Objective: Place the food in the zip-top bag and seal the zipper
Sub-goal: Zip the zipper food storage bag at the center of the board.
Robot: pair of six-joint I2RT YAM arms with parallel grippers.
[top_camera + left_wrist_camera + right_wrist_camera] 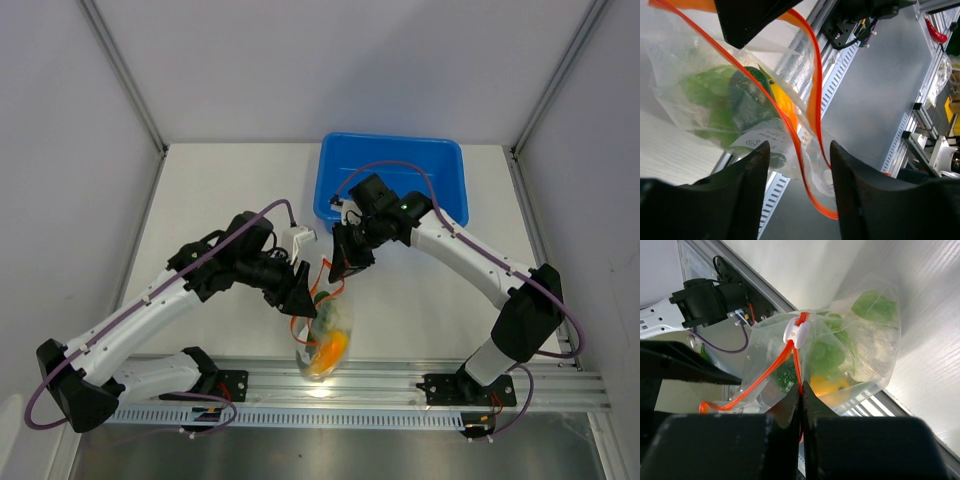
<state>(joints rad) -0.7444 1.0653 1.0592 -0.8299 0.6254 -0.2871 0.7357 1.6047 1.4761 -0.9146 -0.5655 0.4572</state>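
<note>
The clear zip-top bag (325, 335) hangs near the table's front edge with the food inside. The dark green cucumber (752, 97), orange-yellow mango (783, 102), green pea-like cluster (827, 355) and white cauliflower (872, 347) all show through it. My right gripper (343, 270) is shut on the orange-red zipper (796, 362) just below its white slider (796, 332). My left gripper (303, 297) is open. Its fingers (752, 170) stand either side of the zipper strip (812, 100) without pinching it. The bag's mouth gapes open in the left wrist view.
A blue plastic bin (440, 165) stands at the back right of the table. The aluminium rail (400, 385) with both arm bases runs along the front edge, just under the bag. Grey walls stand on both sides.
</note>
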